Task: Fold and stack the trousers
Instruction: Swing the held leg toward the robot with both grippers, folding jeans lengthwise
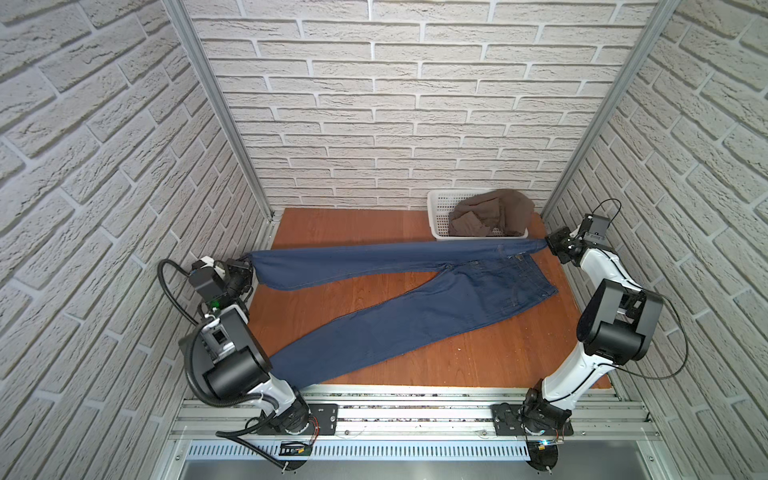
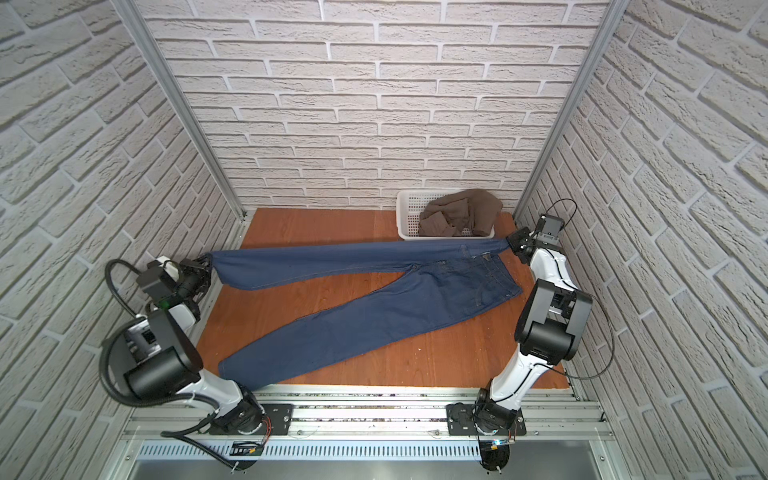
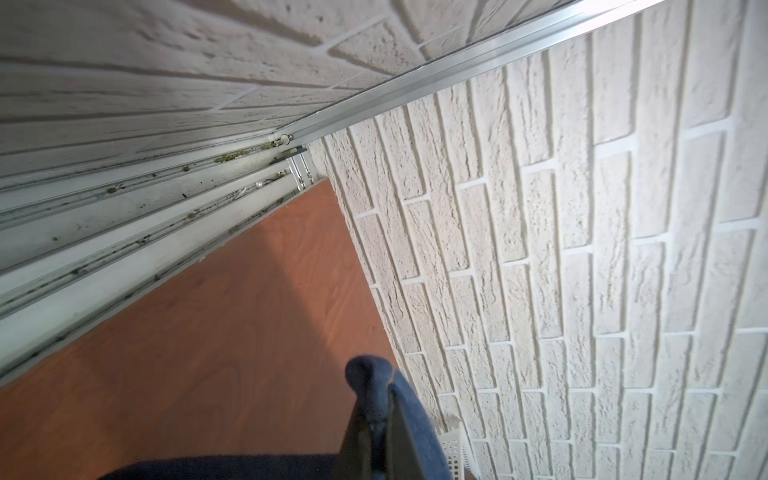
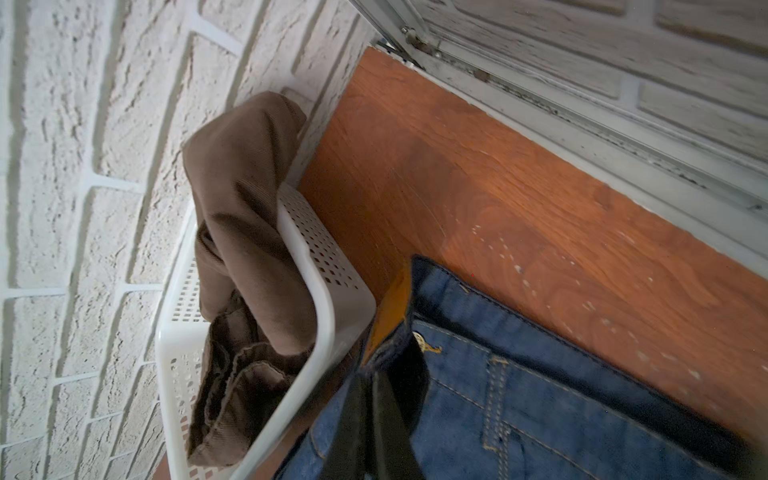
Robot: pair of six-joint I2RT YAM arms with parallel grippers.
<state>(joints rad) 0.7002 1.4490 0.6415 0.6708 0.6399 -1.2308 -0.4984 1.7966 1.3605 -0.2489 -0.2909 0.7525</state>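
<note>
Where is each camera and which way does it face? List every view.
Top views: high over the front rail, facing down and back; left arm, right arm, trousers strung between.
Left wrist: on left arm, facing the table's far left corner; jaws shut on a leg hem.
Right wrist: on right arm, facing the far right corner; jaws shut on the waistband.
Shared: top and right wrist views show the basket.

Both top views look steeply down from high in front, sharing the whole table (image 1: pixel 365 224). Wrist views hug the trousers (image 3: pixel 374 374), both catching the basket (image 4: pixel 324 270).
</note>
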